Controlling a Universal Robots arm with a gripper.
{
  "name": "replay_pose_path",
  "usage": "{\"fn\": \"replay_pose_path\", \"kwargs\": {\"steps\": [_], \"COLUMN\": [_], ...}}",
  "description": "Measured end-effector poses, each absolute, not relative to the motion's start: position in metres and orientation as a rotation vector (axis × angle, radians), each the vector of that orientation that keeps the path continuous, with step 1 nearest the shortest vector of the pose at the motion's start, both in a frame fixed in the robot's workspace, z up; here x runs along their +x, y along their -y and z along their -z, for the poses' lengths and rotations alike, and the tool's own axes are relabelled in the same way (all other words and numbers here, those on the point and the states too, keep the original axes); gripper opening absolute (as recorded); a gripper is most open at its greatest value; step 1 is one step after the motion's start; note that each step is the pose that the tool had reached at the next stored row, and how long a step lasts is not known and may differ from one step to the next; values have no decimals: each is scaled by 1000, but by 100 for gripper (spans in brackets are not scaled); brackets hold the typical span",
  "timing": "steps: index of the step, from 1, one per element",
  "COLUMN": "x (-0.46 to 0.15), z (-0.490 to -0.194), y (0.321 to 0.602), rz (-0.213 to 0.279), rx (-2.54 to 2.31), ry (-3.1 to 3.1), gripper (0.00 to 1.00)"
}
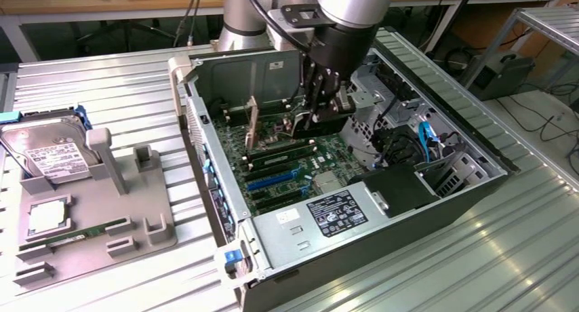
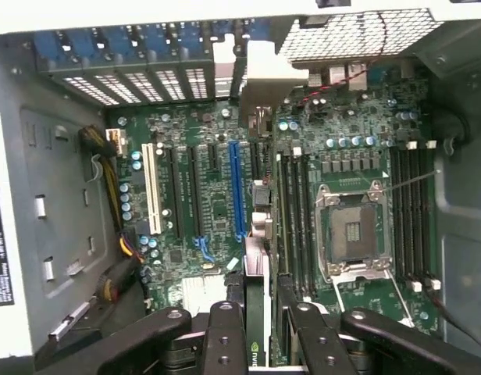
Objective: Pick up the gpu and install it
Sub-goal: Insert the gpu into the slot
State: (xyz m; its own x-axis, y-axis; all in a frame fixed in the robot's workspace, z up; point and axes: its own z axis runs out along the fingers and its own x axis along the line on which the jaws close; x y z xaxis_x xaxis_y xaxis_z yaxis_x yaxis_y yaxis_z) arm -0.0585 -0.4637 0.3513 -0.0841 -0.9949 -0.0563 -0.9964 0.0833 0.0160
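I am working through the install step, my end effector (image 2: pixel 262 312) closing tight on the gpu (image 2: pixel 256 348), which is hanging edge-on over the motherboard (image 2: pixel 201 219) inside the case (image 1: pixel 434 102), and seating it, I judge, is calling for a straight, well-aligned press.

Ribbed metal counter (image 1: pixel 489 258) is reflecting light at 5 o'clock; wooden desk (image 1: pixel 108 0) is running along 12; grey rack (image 1: pixel 547 17) is standing at 2.

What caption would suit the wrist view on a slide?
Wrist view: the black gripper holds the thin dark gpu card edge-on over the green motherboard inside the open grey computer case.
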Motion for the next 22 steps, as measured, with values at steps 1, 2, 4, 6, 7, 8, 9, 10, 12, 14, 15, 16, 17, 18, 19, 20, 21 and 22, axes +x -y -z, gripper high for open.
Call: {"fn": "replay_pose_path", "kwargs": {"steps": [1,2,4,6,7,8,9,10,12,14,15,16,17,18,19,20,21,22], "x": [-59,-59,-62,-66,-69,-71,-74,-80,-86,-92,-93,-93,-93,-93,-93,-93,-93,-93], "z": [-351,-350,-349,-346,-345,-344,-341,-338,-335,-330,-326,-323,-320,-319,-316,-314,-312,-310], "y": [466,468,472,475,476,476,477,478,478,478,478,478,477,477,476,475,474,473], "rz": [-78,-78,-77,-78,-78,-78,-78,-78,-78,-78,-78,-78,-78,-78,-78,-78,-78,-78], "rx": [-2106,-2106,-2108,-2108,-2109,-2109,-2110,-2111,-2113,-2116,-2118,-2120,-2120,-2120,-2122,-2123,-2124,-2126], "ry": [-2289,-2288,-2287,-2286,-2286,-2286,-2285,-2284,-2282,-2279,-2278,-2276,-2276,-2276,-2275,-2273,-2272,-2270], "gripper": [26,26,26,26,26,26,26,26,26,26,26,26,26,26,26,26,26,26]}}
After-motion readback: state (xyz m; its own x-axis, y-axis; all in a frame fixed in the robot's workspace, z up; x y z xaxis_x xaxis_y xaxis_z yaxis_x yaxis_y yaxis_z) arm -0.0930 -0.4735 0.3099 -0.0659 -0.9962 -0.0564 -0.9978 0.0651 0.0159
